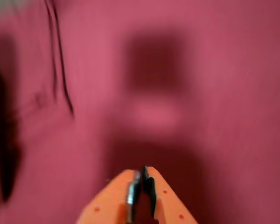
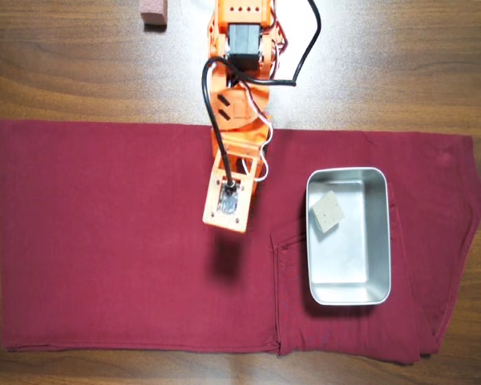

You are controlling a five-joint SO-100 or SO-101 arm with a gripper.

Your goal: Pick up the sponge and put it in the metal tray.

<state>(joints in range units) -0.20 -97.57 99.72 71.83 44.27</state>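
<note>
Gripper: the gripper (image 1: 141,186) is seen in the wrist view at the bottom edge, its two orange jaws pressed together with nothing pinched between them; only a thin dark seam is left between the pads.
Arm: in the overhead view the orange arm (image 2: 236,120) is stretched from the top edge downward over the cloth, ending in the wrist block with the camera, beneath which the gripper itself is hidden.
Sponge: the sponge (image 2: 327,212) is found inside the metal tray, in its upper left part, turned at an angle and lying close to the left wall; whether it touches that wall cannot be told.
Metal tray: the metal tray (image 2: 381,241) is set on the right part of the cloth, its long side running up and down in the overhead view.
Sponge relative to gripper: the sponge is placed to the right of the arm's end in the overhead view, apart from it, at about the same height in the picture.
Cloth: a dark red cloth (image 2: 104,241) is spread over the wooden tabletop (image 2: 64,64); in the wrist view it is shown blurred, with what may be a shadow on it.
Other block: a pinkish-brown block (image 2: 154,12) is left on the bare tabletop at the top edge, left of the arm.
</note>
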